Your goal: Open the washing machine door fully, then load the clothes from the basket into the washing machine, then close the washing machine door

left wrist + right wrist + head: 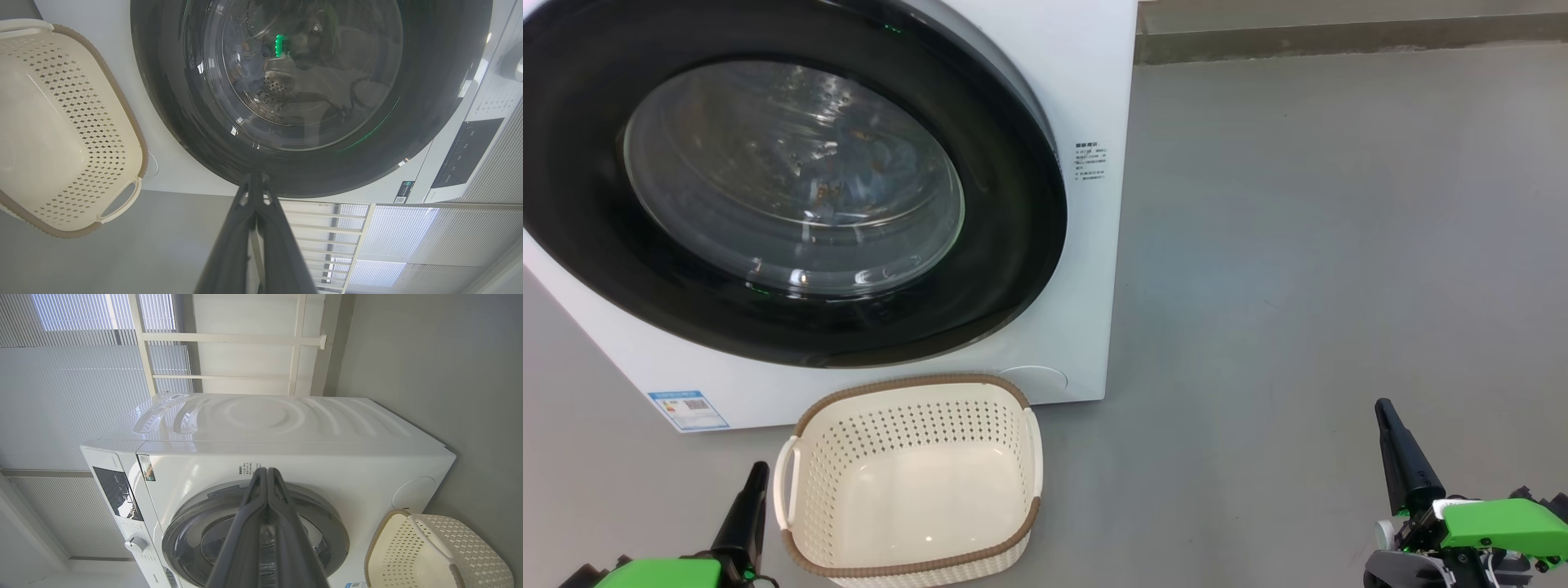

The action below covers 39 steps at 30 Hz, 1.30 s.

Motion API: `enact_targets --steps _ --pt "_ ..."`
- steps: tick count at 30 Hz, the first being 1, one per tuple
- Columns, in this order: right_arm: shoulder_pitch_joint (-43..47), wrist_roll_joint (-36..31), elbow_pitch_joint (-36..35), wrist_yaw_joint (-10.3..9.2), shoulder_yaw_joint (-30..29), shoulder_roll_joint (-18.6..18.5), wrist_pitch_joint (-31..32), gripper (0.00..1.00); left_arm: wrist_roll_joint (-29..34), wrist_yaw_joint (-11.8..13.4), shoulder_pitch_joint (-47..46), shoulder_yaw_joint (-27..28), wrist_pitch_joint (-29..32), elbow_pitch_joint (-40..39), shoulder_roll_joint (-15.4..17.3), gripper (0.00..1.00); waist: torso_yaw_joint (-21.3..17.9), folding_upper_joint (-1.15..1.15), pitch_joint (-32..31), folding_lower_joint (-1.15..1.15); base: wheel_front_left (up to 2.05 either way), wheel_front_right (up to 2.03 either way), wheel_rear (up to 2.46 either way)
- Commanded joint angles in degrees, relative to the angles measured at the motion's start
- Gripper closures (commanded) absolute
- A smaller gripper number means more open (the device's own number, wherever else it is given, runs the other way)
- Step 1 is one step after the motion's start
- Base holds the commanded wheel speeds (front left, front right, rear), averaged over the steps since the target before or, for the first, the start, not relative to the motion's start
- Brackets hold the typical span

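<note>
The washing machine [1086,82] fills the upper left of the head view. Its black-rimmed round door [1013,204] lies shut against the front. Through the glass bowl I see light blue clothes [849,188] with orange-brown specks inside the drum, and again in the left wrist view [249,61]. The cream basket [915,384] stands on the floor just before the machine, with nothing in it. My left gripper [758,469] is shut beside the basket's left handle and holds nothing. My right gripper [1382,407] is shut far to the right, holding nothing.
Grey floor [1298,245] spreads to the right of the machine as far as a wall base [1339,37]. A blue label sticker [689,410] sits low on the machine's front. The control panel [466,151] and a knob [136,544] are near the machine's top. Window blinds [73,396] stand behind it.
</note>
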Motion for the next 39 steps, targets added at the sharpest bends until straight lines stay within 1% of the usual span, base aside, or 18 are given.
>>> enact_targets --steps 1,39 --pt "-0.34 0.23 -1.74 0.09 1.29 -0.18 0.45 1.00 -0.50 -0.17 -2.41 1.98 0.34 -1.62 0.75 1.00 0.00 0.00 0.00 0.00 0.00 0.00 0.00" --pt "-0.34 0.24 -1.74 0.09 1.30 -0.18 0.45 1.00 -0.51 -0.17 -2.41 1.97 0.34 -1.62 0.75 1.00 0.00 0.00 0.00 0.00 0.00 0.00 0.00"
